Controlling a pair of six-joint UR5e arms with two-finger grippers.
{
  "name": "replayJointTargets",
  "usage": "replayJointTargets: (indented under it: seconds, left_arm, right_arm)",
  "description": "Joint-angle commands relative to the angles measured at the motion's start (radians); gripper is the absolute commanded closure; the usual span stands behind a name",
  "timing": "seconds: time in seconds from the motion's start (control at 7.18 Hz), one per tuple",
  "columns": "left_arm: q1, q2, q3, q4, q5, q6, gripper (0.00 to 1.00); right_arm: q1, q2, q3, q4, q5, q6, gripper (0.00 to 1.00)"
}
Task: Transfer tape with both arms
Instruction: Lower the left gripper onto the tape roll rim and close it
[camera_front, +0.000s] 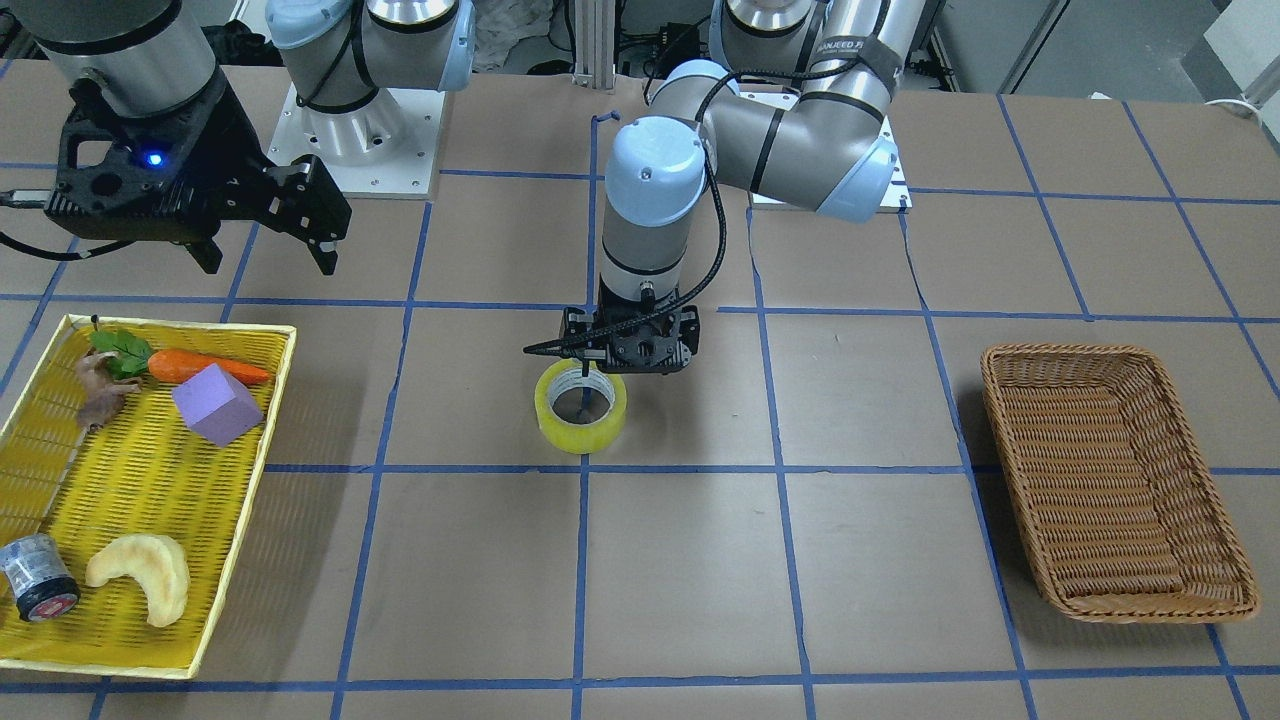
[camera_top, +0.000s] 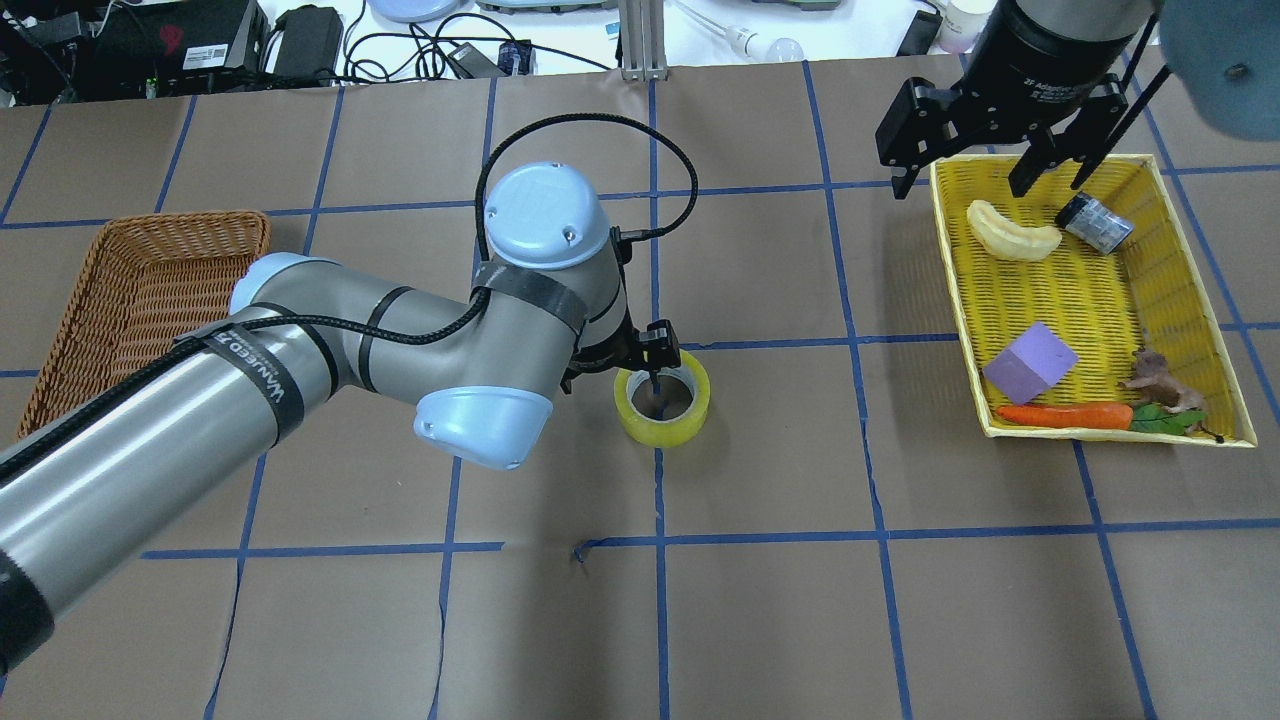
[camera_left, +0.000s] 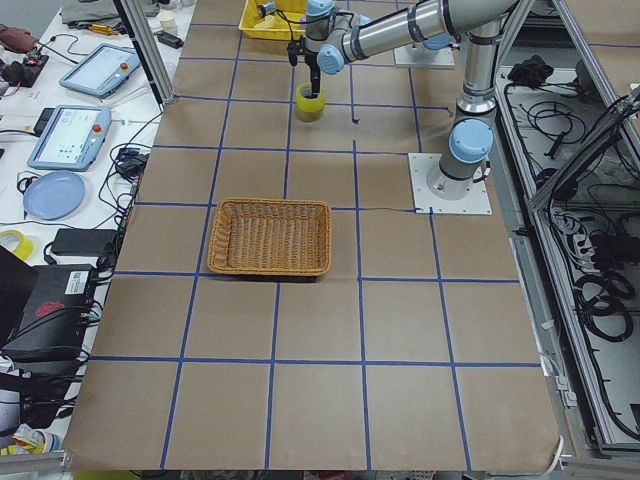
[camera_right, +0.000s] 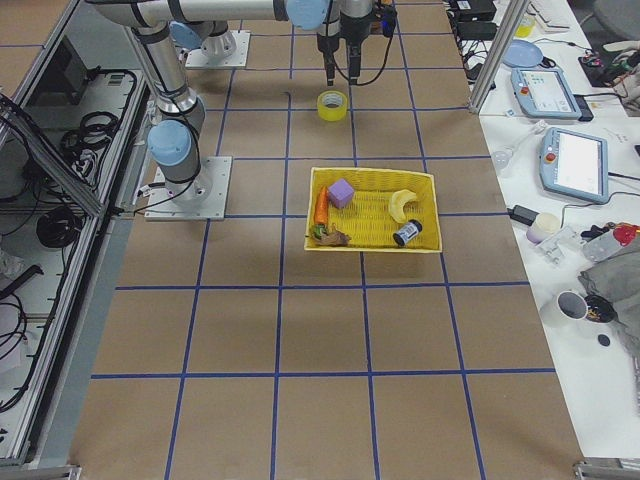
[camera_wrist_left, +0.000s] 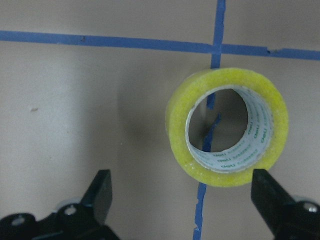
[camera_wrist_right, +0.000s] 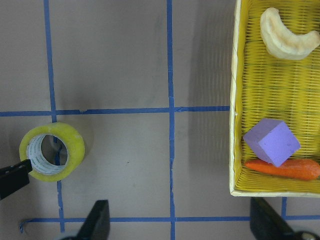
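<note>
**Tape mid-surface, left fingers spread right over it**

The tape (camera_front: 581, 407) lies flat with its hole facing up, about the middle of the surface, right on one of the blue grid lines and well away from every edge. The left gripper (camera_wrist_left: 180, 180) points straight down over it with its fingers wide open. One finger looks lined up with the hole, but it's not touching the roll.

The right gripper (camera_front: 268, 258) hangs in the air by the yellow tray (camera_front: 130, 470), fingers open too and holding nothing.

That tray sits on the surface to the robot's right. In it are a carrot (camera_front: 205, 367), a purple block (camera_front: 217, 403), a pale crescent pastry (camera_front: 140, 575), a small grey cylinder (camera_front: 38, 578) with a red-black lid, and a little brown figure (camera_front: 100, 390).

The wicker basket (camera_front: 1110, 480) is over on the opposite side.
</note>
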Motion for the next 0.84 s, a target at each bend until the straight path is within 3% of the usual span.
replayJointTargets:
  seconds: [0.0, 0.56, 0.7]
  left_arm:
    - [0.000, -0.078, 0.000, 0.073, 0.003, -0.003, 0.00]
    - [0.000, -0.166, -0.003, 0.142, 0.005, -0.007, 0.00]
    - [0.000, -0.157, 0.002, 0.141, 0.012, -0.004, 0.28]
  right_arm:
    - [0.000, 0.000, 0.000, 0.000, 0.001, 0.001, 0.00]
    - [0.001, 0.000, 0.000, 0.000, 0.001, 0.003, 0.00]
    - [0.000, 0.000, 0.000, 0.001, -0.005, 0.003, 0.00]
